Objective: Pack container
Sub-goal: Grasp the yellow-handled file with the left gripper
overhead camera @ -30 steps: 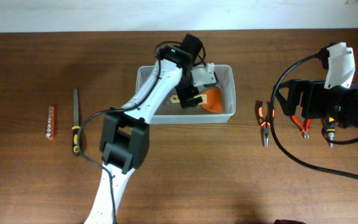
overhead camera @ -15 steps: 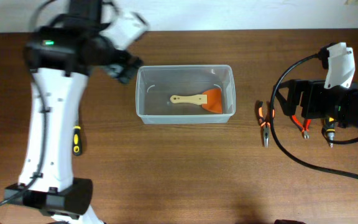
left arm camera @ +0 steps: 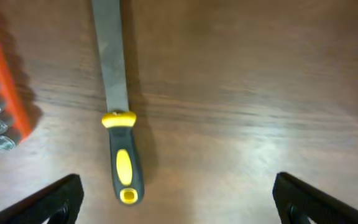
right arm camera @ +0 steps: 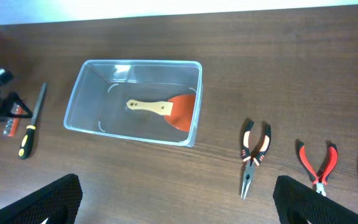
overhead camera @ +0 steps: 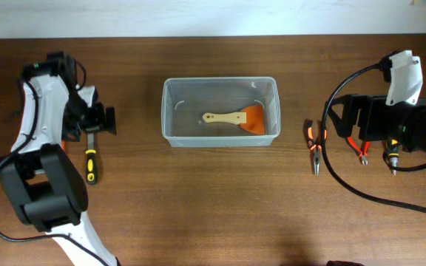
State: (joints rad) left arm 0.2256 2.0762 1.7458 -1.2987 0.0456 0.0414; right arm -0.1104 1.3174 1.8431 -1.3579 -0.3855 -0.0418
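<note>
Clear plastic, the container [overhead camera: 191, 129] is sitting in the middle of the table [overhead camera: 220, 207], with the orange spatula [overhead camera: 237, 118] lying inside it. The left tool [left arm camera: 178, 200], which was over the bin a second ago, is now hovering above the yellow-handled file [left arm camera: 118, 121], jaws spread wide and holding nothing. The right tool [right arm camera: 178, 200] is waiting equally wide and empty. One item is packed, and the file is likely becoming the next pick.

The left gripper [left arm camera: 176, 202] hovers over the wooden table [left arm camera: 247, 93], jaws spread wide. A yellow-handled file [left arm camera: 118, 124] lies just ahead, nearer the left fingertip [left arm camera: 61, 199]. An orange bit holder [left arm camera: 5, 81] sits farther left.
</note>
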